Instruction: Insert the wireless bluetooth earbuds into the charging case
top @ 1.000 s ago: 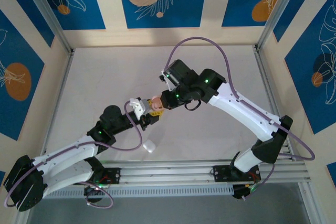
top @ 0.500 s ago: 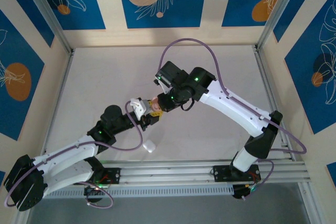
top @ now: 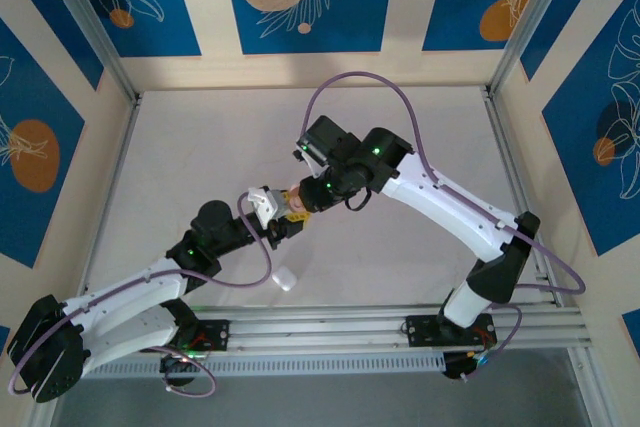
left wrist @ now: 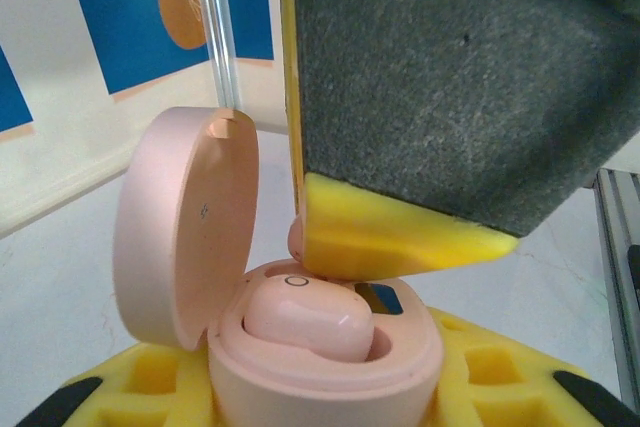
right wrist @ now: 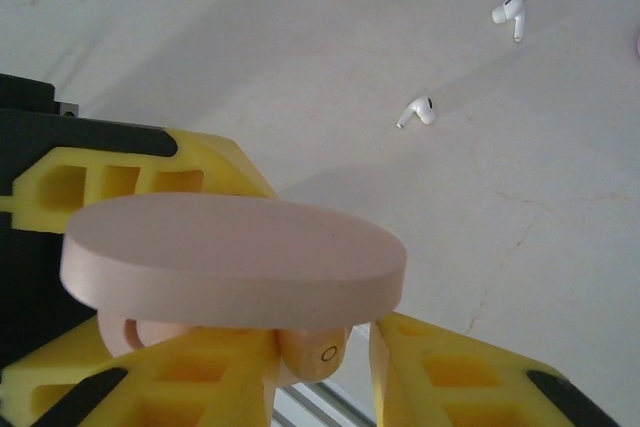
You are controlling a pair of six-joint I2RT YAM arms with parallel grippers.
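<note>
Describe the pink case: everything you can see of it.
The pink case is a smooth, matte-looking plastic pebble, open, its round lid hinged upright. It is clamped between the left gripper's yellow fingers. One pink bud lies seated in it; a second bud hangs at its other well, at the right gripper.

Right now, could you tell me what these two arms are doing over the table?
The left gripper holds a pink charging case with its lid open. One pink earbud sits in its well. The right gripper has its jaws at the other well, slightly parted around a second pink earbud. Two white earbuds lie loose on the table.
</note>
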